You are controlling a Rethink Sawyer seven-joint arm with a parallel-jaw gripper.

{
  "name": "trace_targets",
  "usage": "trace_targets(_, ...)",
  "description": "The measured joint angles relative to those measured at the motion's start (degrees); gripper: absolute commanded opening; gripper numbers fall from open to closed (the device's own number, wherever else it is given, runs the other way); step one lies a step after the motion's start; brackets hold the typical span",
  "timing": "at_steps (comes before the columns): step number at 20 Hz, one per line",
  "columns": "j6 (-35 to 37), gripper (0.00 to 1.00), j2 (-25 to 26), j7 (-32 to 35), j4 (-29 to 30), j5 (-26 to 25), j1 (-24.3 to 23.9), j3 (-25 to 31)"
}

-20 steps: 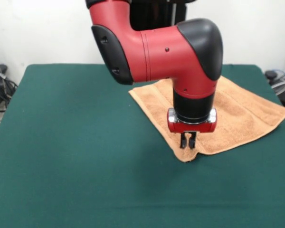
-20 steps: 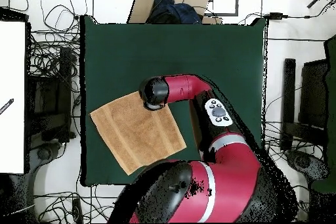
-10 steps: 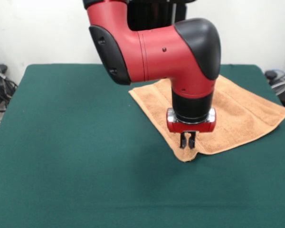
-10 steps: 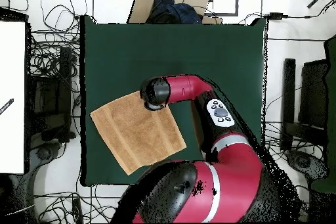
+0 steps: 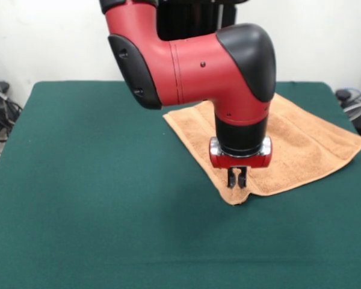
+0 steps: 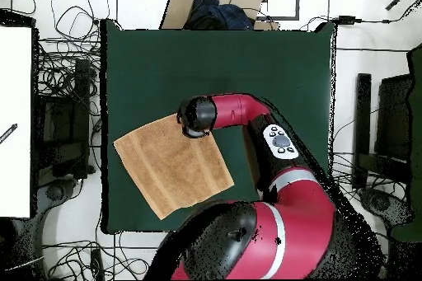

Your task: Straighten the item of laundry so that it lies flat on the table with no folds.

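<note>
From above, your red and black arm hides the gripper; only the front camera shows it. There, wide bare dark green felt table (image 5: 90, 198) lies to the left of the peach-orange terry towel (image 5: 307, 144), which is spread flat and diamond-wise toward the right edge. The gripper (image 5: 237, 178) sits at the towel's near corner, fingers nearly pressed together; whether they pinch cloth, you cannot tell.
</note>
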Motion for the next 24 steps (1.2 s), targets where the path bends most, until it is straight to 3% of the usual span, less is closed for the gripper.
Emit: trace_targets(24,7.4,0.00,2.3,-0.4,-2.9,-0.1,-3.5,4.4)
